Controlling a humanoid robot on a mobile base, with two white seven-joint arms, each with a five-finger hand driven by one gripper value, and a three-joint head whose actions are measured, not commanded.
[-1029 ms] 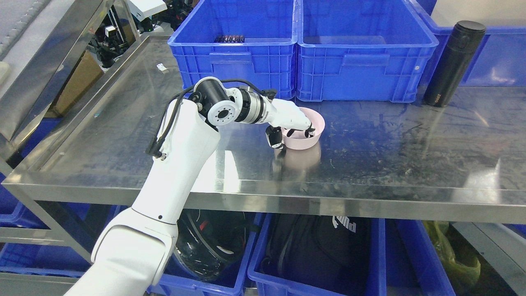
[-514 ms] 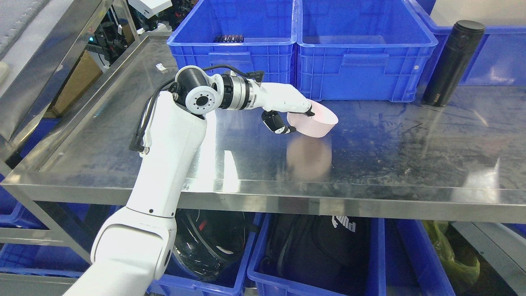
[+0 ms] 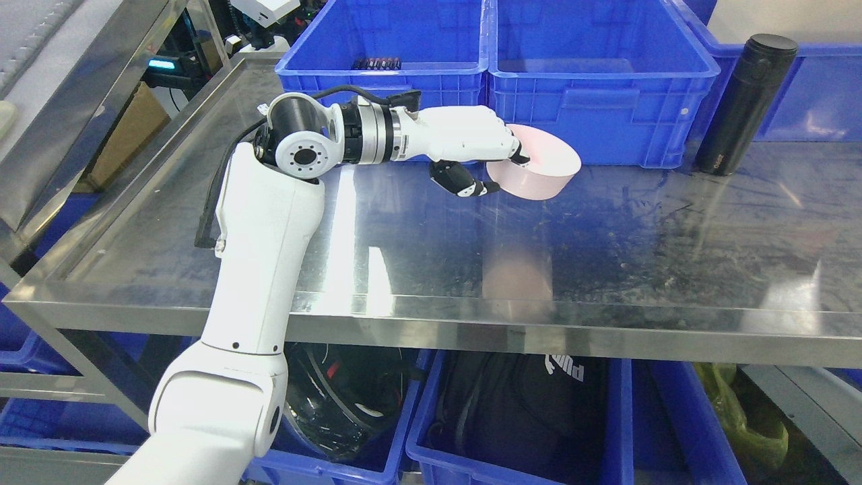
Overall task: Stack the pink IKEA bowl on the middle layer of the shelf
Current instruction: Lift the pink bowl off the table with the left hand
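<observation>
1. Steel shelf spans the view, blue bins along its 12 o'clock edge.
2. Left hand pinches the pink bowl by its near rim, thumb apparently underneath.
3. Bowl sits at the hand's 3 o'clock, tilted, raised off the steel.

We see a storeroom or workshop: a scuffed stainless-steel shelving unit carrying big blue plastic storage crates, more crates stowed beneath.
</observation>
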